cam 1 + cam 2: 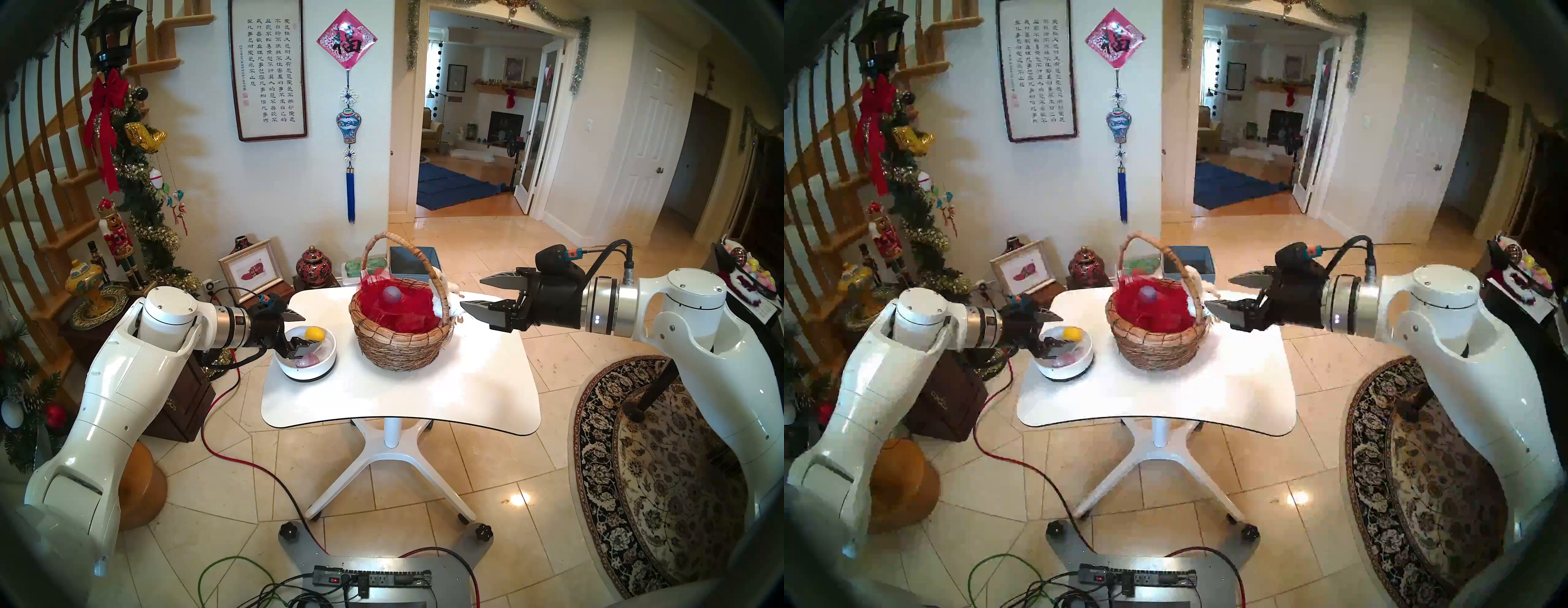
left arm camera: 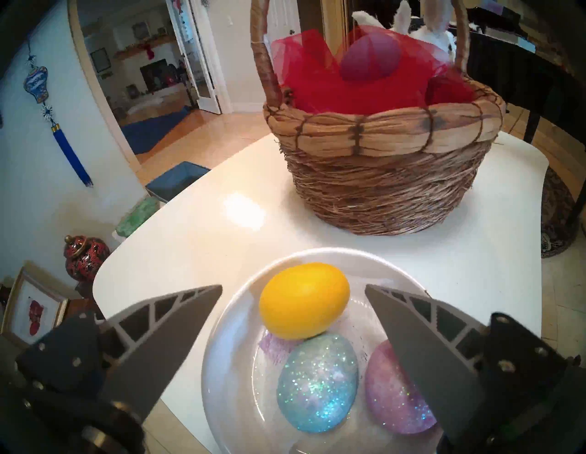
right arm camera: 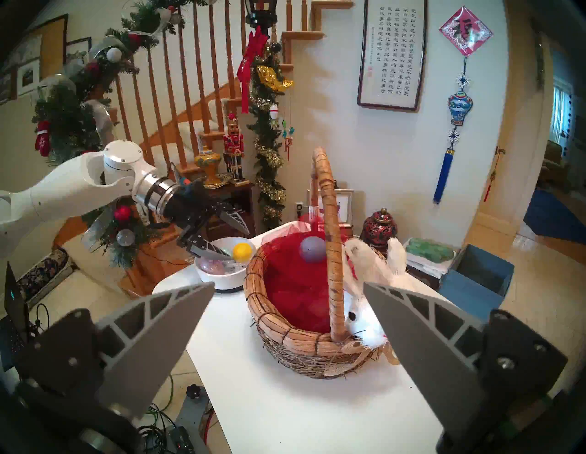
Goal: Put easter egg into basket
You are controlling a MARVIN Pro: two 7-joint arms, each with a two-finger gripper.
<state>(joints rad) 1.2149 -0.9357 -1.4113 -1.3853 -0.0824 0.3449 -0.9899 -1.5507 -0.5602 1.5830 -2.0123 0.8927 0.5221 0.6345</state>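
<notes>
A wicker basket [image 1: 399, 339] [image 2: 380, 177] with a tall arched handle, red mesh lining and a white plush bunny [image 3: 364, 317] on its rim stands mid-table. A purple egg [image 1: 391, 296] [image 3: 312, 249] rests on the mesh inside. Left of it, a shallow white bowl [image 1: 305, 373] holds a yellow egg [image 2: 304, 304], a blue glitter egg [image 2: 317, 383] and a pink glitter egg [image 2: 390, 396]. My left gripper [image 1: 299, 333] [image 2: 293, 286] hovers open just over the bowl, nothing between its fingers. My right gripper [image 1: 471, 293] [image 3: 289, 284] hangs open and empty beside the basket's right rim, near the bunny.
The white pedestal table [image 1: 424, 403] has bare surface in front of the basket. A grey-blue square bin [image 1: 413, 261] sits behind the table. A dark wooden cabinet [image 1: 182, 390] stands under my left arm; a patterned rug [image 1: 662, 467] lies at the right.
</notes>
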